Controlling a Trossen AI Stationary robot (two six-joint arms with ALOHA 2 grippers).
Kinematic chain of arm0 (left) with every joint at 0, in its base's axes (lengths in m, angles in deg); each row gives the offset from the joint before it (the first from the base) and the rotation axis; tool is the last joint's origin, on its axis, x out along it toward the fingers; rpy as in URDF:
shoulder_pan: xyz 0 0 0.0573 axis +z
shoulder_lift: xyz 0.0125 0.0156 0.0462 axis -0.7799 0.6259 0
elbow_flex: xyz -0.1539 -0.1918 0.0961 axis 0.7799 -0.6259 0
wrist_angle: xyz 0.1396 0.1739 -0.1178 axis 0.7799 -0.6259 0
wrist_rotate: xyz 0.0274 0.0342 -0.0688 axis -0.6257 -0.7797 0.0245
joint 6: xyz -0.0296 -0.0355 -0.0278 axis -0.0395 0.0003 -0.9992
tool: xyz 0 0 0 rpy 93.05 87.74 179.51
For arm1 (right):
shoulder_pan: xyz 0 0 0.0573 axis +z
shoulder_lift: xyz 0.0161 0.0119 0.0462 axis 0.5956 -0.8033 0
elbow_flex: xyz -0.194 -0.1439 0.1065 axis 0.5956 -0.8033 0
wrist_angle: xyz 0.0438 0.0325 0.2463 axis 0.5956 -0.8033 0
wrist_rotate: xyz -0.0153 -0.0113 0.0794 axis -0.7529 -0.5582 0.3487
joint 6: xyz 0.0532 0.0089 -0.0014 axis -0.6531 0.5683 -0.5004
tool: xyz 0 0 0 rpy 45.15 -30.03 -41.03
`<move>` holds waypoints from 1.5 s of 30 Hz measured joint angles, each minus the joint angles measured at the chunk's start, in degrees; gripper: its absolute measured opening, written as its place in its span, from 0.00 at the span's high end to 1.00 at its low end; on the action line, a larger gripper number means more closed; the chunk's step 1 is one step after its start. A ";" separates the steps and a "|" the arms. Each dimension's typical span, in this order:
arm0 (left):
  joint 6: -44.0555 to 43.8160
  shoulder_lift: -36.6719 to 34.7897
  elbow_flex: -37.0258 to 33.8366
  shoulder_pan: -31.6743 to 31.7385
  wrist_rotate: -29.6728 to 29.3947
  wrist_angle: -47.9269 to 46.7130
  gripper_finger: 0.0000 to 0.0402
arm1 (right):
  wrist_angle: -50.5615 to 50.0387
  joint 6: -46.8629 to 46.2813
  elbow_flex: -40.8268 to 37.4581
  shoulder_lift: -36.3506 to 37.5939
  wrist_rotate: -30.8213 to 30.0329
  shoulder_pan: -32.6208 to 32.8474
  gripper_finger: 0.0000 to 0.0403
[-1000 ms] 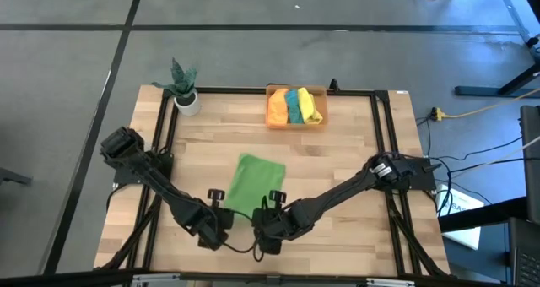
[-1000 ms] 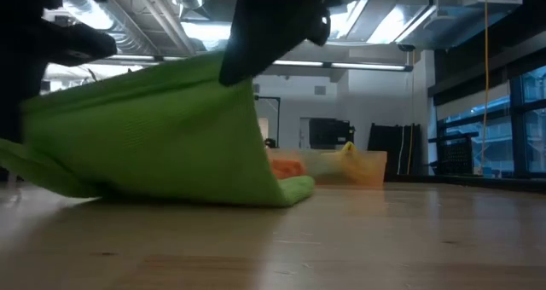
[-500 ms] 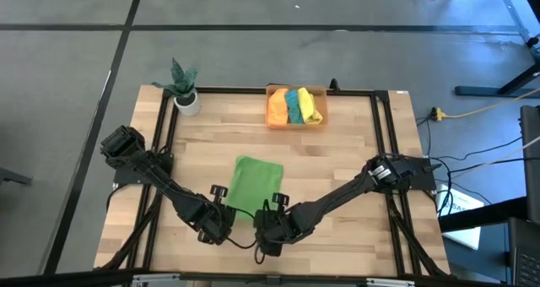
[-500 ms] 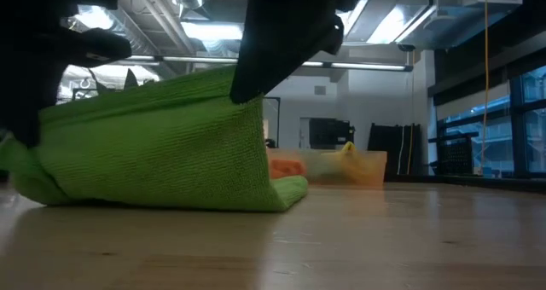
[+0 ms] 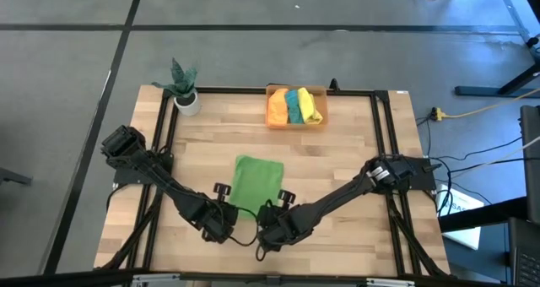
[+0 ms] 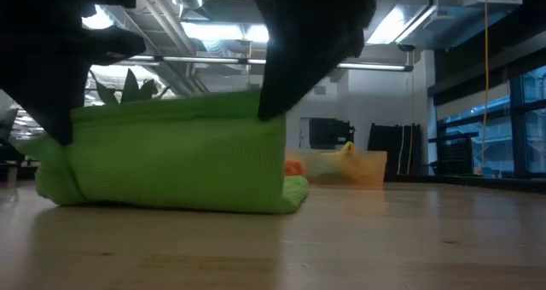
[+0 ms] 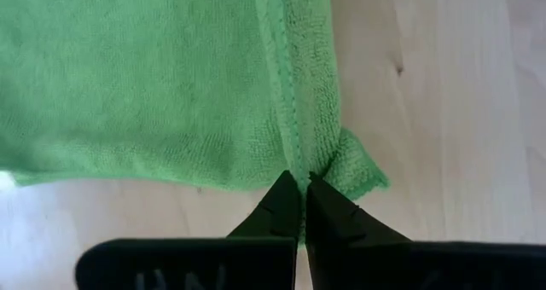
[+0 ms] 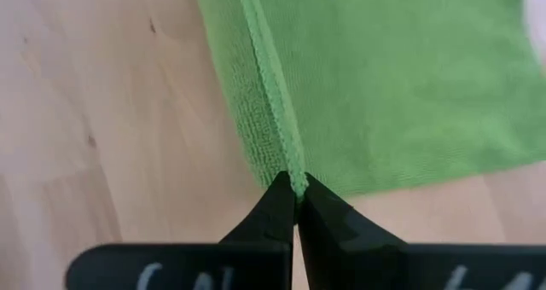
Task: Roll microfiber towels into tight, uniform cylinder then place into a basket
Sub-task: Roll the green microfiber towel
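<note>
The light green towel point(image 5: 256, 184) stretched ahead of both grippers; left gripper point(image 7: 300, 206) and right gripper point(image 8: 295, 196) each pinched a near corner, equally close.

The high view looks straight down from well above, taking in the whole table point(image 5: 354, 152), both arms and the floor around. The low view sits at tabletop height, facing level across the wood into the room, with the towel point(image 6: 171, 162) very near and the basket point(image 6: 341, 166) farther back. Each wrist view looks forward past its own fingers, close on the towel's hem. All four views share the towel point(image 5: 256, 184); the high and low views also share the basket point(image 5: 296, 106).
</note>
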 joint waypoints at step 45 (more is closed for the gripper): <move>-0.63 7.46 0.03 5.23 -4.46 4.01 0.97 | -5.27 -3.91 -0.04 -6.69 -4.21 -1.31 0.98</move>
